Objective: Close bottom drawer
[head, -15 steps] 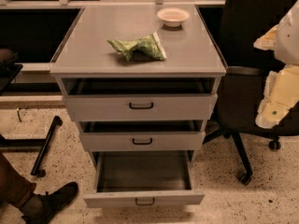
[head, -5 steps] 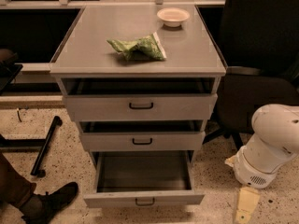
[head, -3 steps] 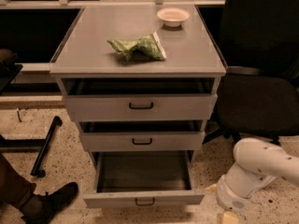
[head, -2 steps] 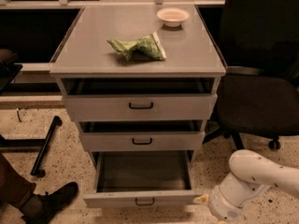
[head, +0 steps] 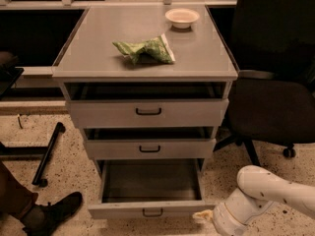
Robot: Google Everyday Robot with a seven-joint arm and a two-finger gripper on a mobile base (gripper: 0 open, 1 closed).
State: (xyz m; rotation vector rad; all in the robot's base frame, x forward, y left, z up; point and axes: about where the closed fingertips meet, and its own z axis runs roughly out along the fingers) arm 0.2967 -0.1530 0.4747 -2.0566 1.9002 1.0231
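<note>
Bottom drawer point(head: 152, 211) sits pulled out at six o'clock. My pincer point(head: 203, 215) is low at five o'clock, just beside its front's right corner, presumably placed to shove it in (fingers wide apart).

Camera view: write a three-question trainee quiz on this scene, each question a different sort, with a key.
1. Fill in: on the cabinet top lie a green bag and a white ____.
2. True or false: the bottom drawer is fully shut.
3. The gripper is: A on the cabinet top; B low, by the bottom drawer's front right corner; C inside that drawer.
Key: 1 bowl; 2 false; 3 B.
</note>
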